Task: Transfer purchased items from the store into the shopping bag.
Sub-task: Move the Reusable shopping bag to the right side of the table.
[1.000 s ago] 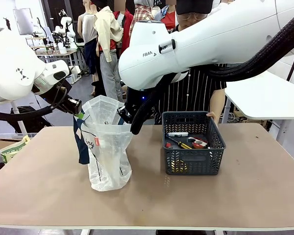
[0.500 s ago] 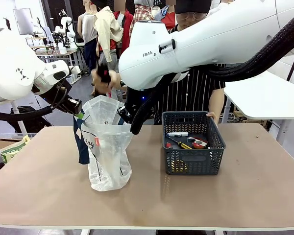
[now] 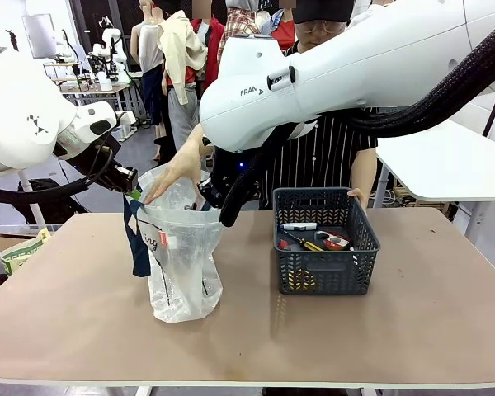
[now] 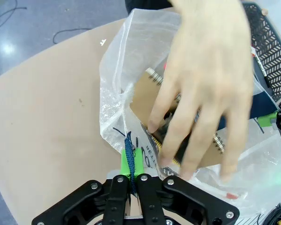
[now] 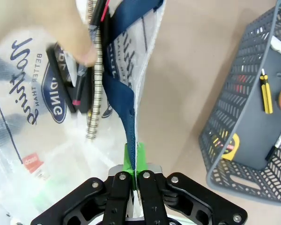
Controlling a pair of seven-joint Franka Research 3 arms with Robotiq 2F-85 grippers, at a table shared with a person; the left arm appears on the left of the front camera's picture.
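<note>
The shopping bag (image 3: 181, 256), translucent white with a navy-blue handle strip, stands open on the table's left half. My left gripper (image 3: 130, 191) is shut on the bag's near-left rim, green pads pinching plastic and blue strip in the left wrist view (image 4: 131, 163). My right gripper (image 3: 216, 200) is shut on the blue handle strip (image 5: 126, 101) on the other side. A person's hand (image 3: 169, 177) lets dark pen-like items drop into the bag's mouth; a spiral notebook is already inside. The dark grey basket (image 3: 326, 264) stands to the right, holding a yellow-handled tool (image 3: 309, 243), a white pen-like item (image 3: 299, 225) and a red-and-white roll (image 3: 337, 241).
The person stands at the far edge behind the basket, the other hand on its far-right corner (image 3: 356, 195). Bare tabletop (image 3: 412, 330) lies in front of and to the right of the basket. A box (image 3: 21, 247) sits beyond the table's left edge.
The person's hand, absent a second ago, came in above the bag with a dark item and has dropped to the bag's mouth. Both grippers have stayed put.
</note>
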